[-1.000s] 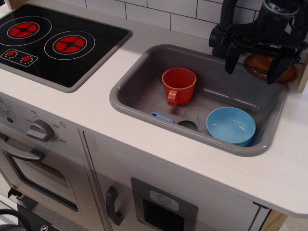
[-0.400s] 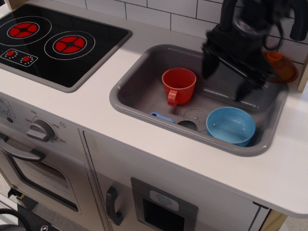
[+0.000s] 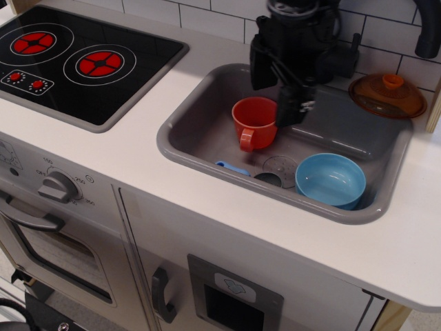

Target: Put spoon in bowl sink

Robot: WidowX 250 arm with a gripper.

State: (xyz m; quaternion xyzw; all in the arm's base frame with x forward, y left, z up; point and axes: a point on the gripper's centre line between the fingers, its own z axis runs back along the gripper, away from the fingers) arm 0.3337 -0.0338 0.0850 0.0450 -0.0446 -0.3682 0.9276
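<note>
Gripper [image 3: 275,86] over the sink [image 3: 207,89], jaws apart, holding nothing.
I see the spoon [image 3: 231,167] flat against the near wall, left of the bowl [image 3: 331,181]. It looks light, stiff and slick; I'd pinch mid-handle.

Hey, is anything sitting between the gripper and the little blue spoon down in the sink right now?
Yes. The red mug stands directly below the open gripper, between it and the spoon by the sink's near wall. From spoon to bowl, only the flat drain lies between.
</note>
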